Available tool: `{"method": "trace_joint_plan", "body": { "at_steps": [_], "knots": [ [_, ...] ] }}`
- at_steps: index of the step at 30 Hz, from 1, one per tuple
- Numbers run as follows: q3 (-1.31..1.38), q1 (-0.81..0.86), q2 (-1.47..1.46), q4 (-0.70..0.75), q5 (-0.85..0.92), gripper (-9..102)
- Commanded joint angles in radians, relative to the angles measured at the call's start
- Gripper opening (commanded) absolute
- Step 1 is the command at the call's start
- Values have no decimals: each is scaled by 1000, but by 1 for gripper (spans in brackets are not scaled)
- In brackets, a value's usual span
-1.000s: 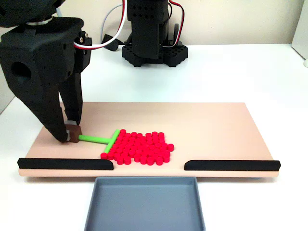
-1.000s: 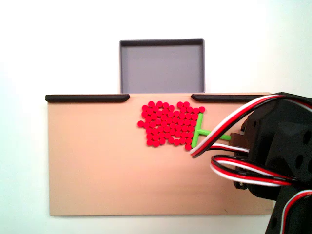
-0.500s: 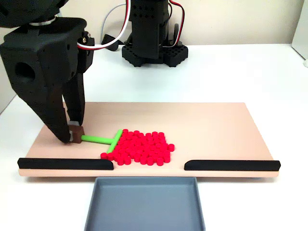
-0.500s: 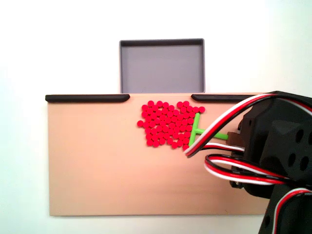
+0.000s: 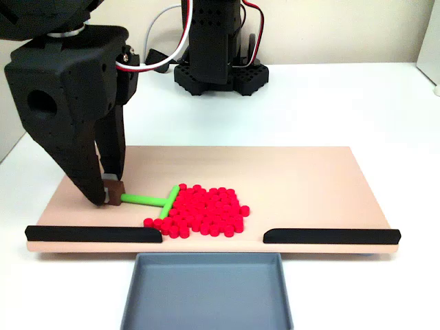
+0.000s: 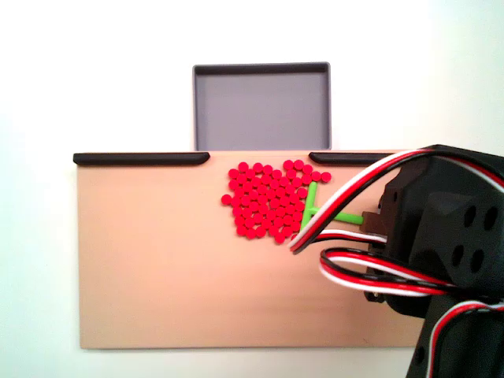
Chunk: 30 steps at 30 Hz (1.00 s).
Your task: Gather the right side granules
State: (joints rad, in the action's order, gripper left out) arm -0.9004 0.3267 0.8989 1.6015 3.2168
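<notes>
The gripper (image 5: 112, 194) stands near the left end of the tan board (image 5: 309, 179) in a fixed view, its 2 jaws clamped on a small brown block that forms the handle end of the green T-shaped stick (image 5: 146, 200). Holding the stick by this far end keeps the bulky black wrist clear of the pellets, so that the thin crossbar alone meets them.

The stick lies flat on the board. Its stem runs from the gripper toward the pellets, and its crossbar rests against the side of the red granules (image 5: 205, 210). A flat, low crossbar suits a raking push, because it contacts many pellets at once.

The granules form 1 dense patch near the front edge of the board, partly opposite the gap between the 2 black rails (image 5: 93, 233). In the other fixed view, the granules (image 6: 266, 200) sit just below that gap. The gray tray (image 6: 261, 106) lies directly beyond the gap. The rails appear intended to stop pellets from leaving the board anywhere but at the gap.

A few pellets at the patch corner lie apart from the main mass. These could slip past the crossbar ends.
</notes>
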Motion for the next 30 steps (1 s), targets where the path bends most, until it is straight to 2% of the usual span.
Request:
{"method": "trace_joint_plan", "body": {
  "at_steps": [1, 30],
  "knots": [
    [11, -11, 28, 8, 632, 0],
    [9, -29, 25, 8, 618, 0]
  ]
}}
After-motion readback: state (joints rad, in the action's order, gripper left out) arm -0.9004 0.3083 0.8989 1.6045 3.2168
